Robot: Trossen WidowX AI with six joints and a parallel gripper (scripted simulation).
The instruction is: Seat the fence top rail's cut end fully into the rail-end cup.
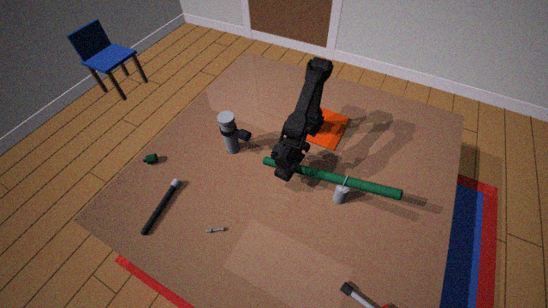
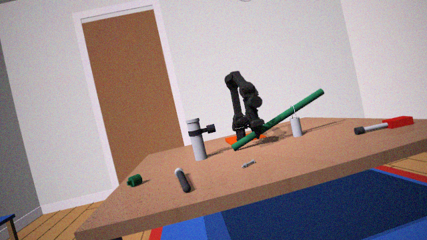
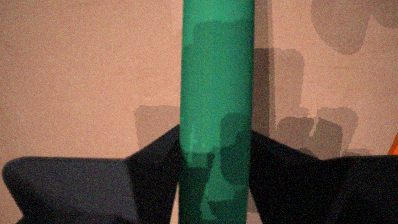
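Observation:
The green rail [image 1: 372,186] [image 2: 283,116] [image 3: 217,75] runs through the loop cap on the short post [image 1: 341,194] [image 2: 296,127]. It slopes down toward the big post, its low end near the table top and its far end high. My gripper [image 1: 288,171] [image 2: 257,134] [image 3: 209,131] is shut on the rail near the low end, a finger on each side. The big grey post [image 1: 231,141] [image 2: 199,147] stands upright. Its black brace band [image 2: 194,133] is up near the cap and holds the black rail-end cup [image 1: 244,135] [image 2: 211,128]. The rail's low end is apart from the cup and lower than it.
A dark rod [image 1: 160,208] [image 2: 183,181], a small green part [image 1: 151,158] [image 2: 135,180] and a small grey bolt [image 1: 216,230] [image 2: 249,163] lie on the table. A red-handled tool [image 2: 397,122] lies at the far side. An orange plate [image 1: 334,134] is at the arm's base.

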